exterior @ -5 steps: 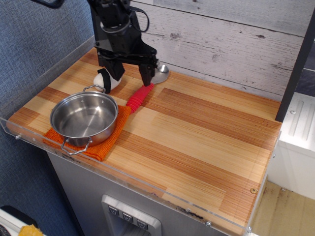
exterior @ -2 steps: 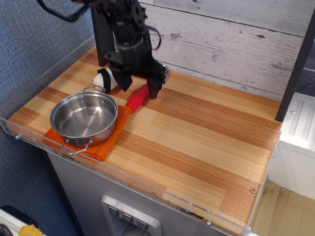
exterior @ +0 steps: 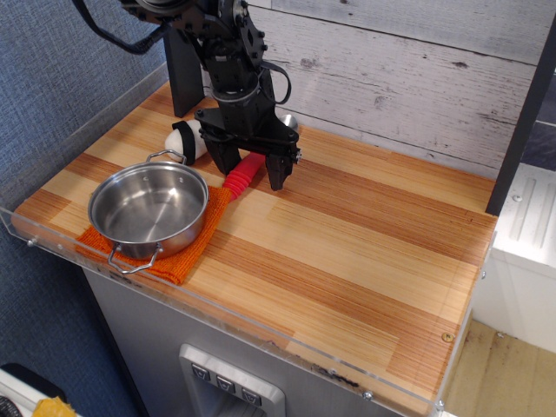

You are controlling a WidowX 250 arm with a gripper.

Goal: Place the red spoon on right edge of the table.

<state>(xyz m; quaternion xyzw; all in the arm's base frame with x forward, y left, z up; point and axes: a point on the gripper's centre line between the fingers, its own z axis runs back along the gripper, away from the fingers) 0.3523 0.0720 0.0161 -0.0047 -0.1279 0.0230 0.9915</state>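
Observation:
The red spoon (exterior: 241, 176) lies on the table (exterior: 365, 252) at the back left, its ribbed red handle running diagonally from the orange cloth up toward the wall. Its silver bowl (exterior: 289, 122) is mostly hidden behind the arm. My black gripper (exterior: 250, 174) hangs low over the handle, open, with one finger (exterior: 223, 159) on the left of the handle and the other finger (exterior: 278, 168) on its right. The handle sits between them, not clamped.
A steel pot (exterior: 148, 206) stands on an orange cloth (exterior: 180, 254) at the front left. A white object with a black band (exterior: 187, 141) lies behind the pot. A clear acrylic rim (exterior: 217, 306) edges the table. The table's right edge (exterior: 473, 287) borders a white appliance.
The gripper has moved forward and down from above the spoon's bowl end, now straddling the red handle. The spoon has not moved.

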